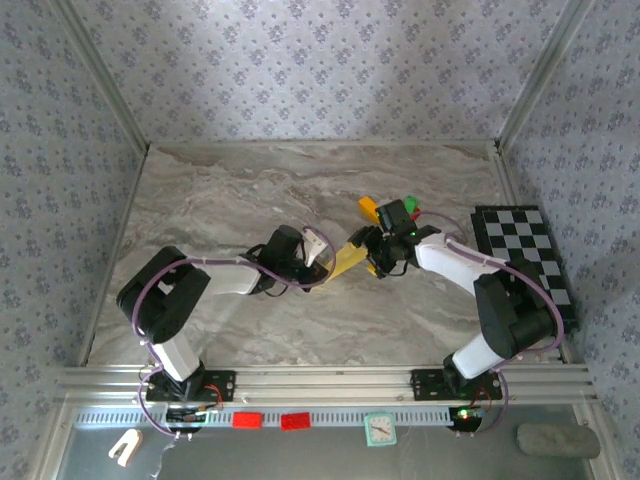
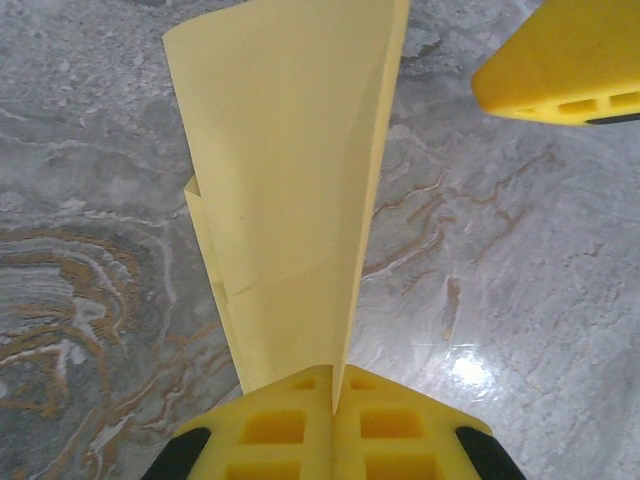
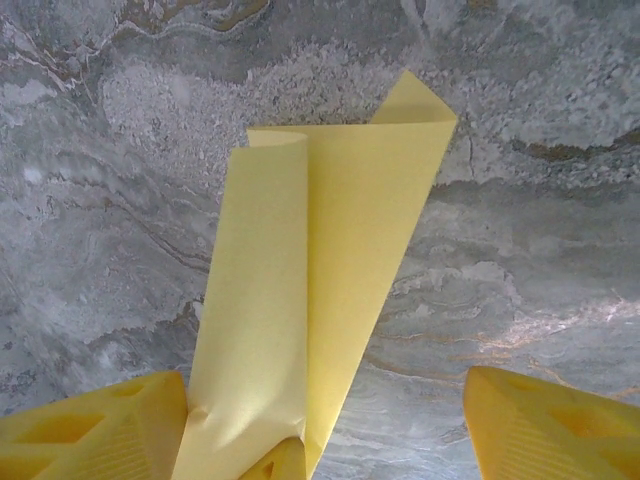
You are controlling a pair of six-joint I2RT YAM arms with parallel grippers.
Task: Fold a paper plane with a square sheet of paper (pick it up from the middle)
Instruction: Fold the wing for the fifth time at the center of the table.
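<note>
The square sheet of paper is folded into a narrow yellow paper plane (image 1: 347, 262), held above the marble table between my two grippers. My left gripper (image 2: 335, 395) is shut on one end of it, and the folded paper (image 2: 290, 180) fans out away from the fingers. My right gripper (image 3: 325, 385) is open around the other end. The paper plane (image 3: 340, 250) leans against its left finger (image 3: 100, 430), and the right finger (image 3: 550, 430) stands well clear. In the top view the left gripper (image 1: 320, 250) and right gripper (image 1: 382, 255) face each other mid-table.
A black-and-white checkered board (image 1: 525, 255) lies at the right edge. Small orange-yellow (image 1: 368, 208), green (image 1: 410, 203) and red (image 1: 416, 215) blocks sit just behind the right gripper. Wallpapered walls close in three sides of the marble table (image 1: 230, 190).
</note>
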